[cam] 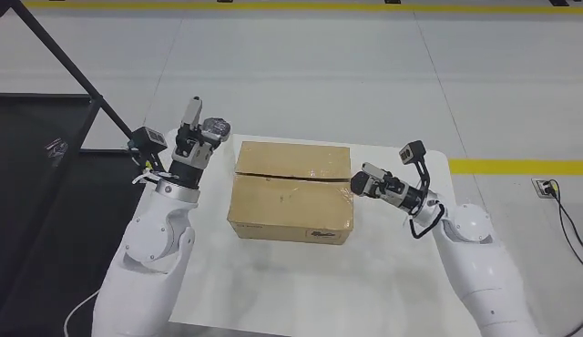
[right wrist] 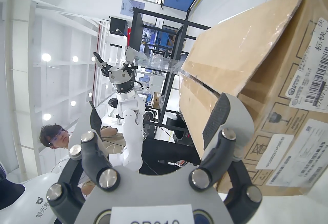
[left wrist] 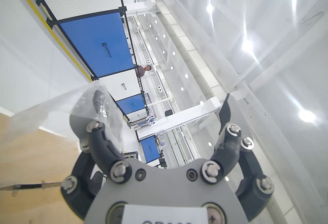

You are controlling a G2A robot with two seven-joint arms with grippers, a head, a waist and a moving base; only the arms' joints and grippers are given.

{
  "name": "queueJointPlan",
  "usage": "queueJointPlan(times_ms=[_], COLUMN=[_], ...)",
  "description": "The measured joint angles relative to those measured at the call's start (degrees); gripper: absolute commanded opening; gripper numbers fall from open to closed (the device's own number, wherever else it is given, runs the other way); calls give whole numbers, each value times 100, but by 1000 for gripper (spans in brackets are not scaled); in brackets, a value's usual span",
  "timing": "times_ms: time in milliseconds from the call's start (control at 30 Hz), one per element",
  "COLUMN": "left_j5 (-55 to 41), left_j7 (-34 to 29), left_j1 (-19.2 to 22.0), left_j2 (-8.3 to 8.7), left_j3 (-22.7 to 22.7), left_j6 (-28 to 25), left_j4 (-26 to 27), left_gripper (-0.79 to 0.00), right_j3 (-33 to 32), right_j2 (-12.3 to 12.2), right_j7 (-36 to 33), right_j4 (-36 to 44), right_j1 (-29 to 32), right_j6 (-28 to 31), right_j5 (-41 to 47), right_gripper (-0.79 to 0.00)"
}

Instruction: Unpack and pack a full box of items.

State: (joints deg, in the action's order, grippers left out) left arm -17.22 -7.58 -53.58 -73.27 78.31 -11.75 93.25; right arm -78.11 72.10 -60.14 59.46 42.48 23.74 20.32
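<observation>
A cardboard box (cam: 291,191) sits near the middle of the white counter (cam: 273,282), its two top flaps folded down and meeting along a seam that runs from end to end. Glossy clear tape lies over parts of the top. The end of the box that faces the right arm carries several printed labels (right wrist: 307,76). At the other end of the seam, a strip of clear tape (right wrist: 159,61) lifts off the top of the box and stretches up to the left claw (cam: 202,118). That claw is raised just beside the box's left end and stands above the level of the flaps. Its fingers are spread wide apart and close on nothing. The strip clings to one finger (left wrist: 100,132) and drapes over its tip. The right claw (cam: 358,182) is just beside the box's right end and level with its upper edge. It is likewise spread wide and holds nothing. One of its padded fingers (right wrist: 217,120) is close to the box's top corner; whether it touches the cardboard I cannot tell. Beyond the box's left end, off the counter, stands a black metal frame (cam: 55,64).
</observation>
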Motion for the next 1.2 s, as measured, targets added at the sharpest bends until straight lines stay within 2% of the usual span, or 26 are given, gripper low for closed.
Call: queueJointPlan(times_ms=[733,1200], left_j5=[421,762], left_j7=[-34,-16], left_j1=[73,324], left_j2=[-163,-308], left_j3=[-719,-1251], left_j6=[-65,37], left_j4=[-43,-467], left_gripper=[0,0], right_j3=[-228,-301], right_j2=[-180,-263], right_j7=[46,-122], right_j4=[185,-93], right_j1=[242,313], right_j6=[-149,29], right_j5=[140,367], right_gripper=[0,0])
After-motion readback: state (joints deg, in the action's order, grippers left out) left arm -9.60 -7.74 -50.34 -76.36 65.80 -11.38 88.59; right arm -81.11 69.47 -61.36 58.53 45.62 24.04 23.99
